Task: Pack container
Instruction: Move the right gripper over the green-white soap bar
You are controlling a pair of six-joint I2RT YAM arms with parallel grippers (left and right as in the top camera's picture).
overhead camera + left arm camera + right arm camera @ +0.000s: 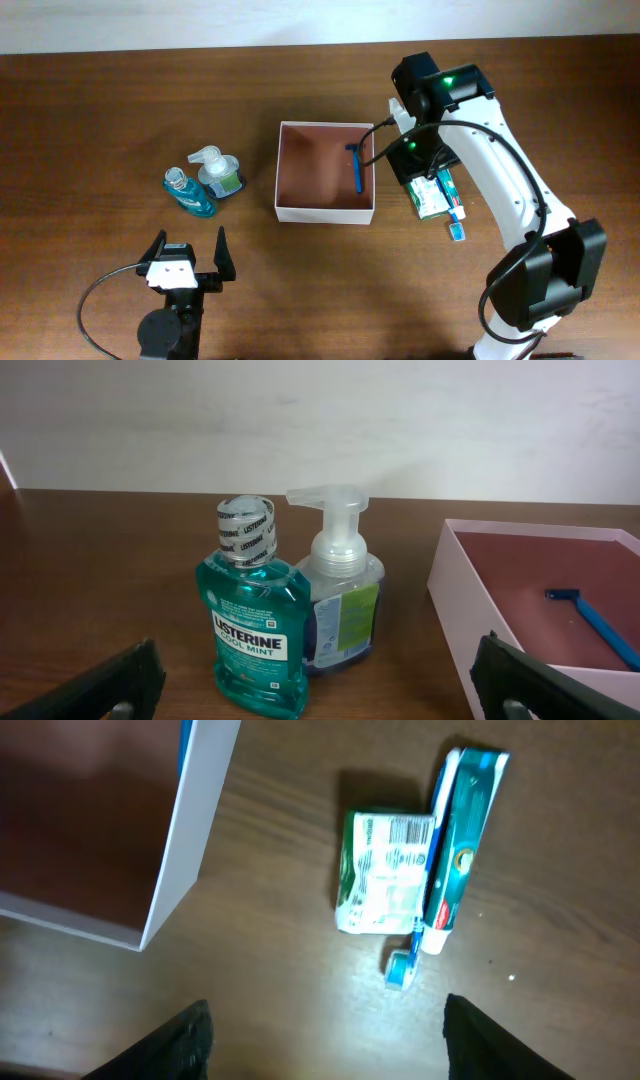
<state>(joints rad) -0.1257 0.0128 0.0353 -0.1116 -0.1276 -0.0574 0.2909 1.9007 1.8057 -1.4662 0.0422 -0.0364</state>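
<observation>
White walls and a reddish-brown inside on the container [325, 213]; a blue razor [357, 168]; the Listerine bottle [252, 630] teal; the pump bottle [345, 600] clear, green-labelled; the small packet [385, 872] green and white, I think.

My left arm [168, 322] sits folded low, left gripper [189, 248] pointing forward, jaws spread to their widest. My right arm [515, 195] stretches out long, wrist bent over, right gripper [330, 1042] facing down, fingers [188, 1038] parted, holding nothing.

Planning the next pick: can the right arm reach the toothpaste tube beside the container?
Probably yes: the right gripper hangs open above the toothpaste tube, which lies uncovered beside a green packet.
</observation>
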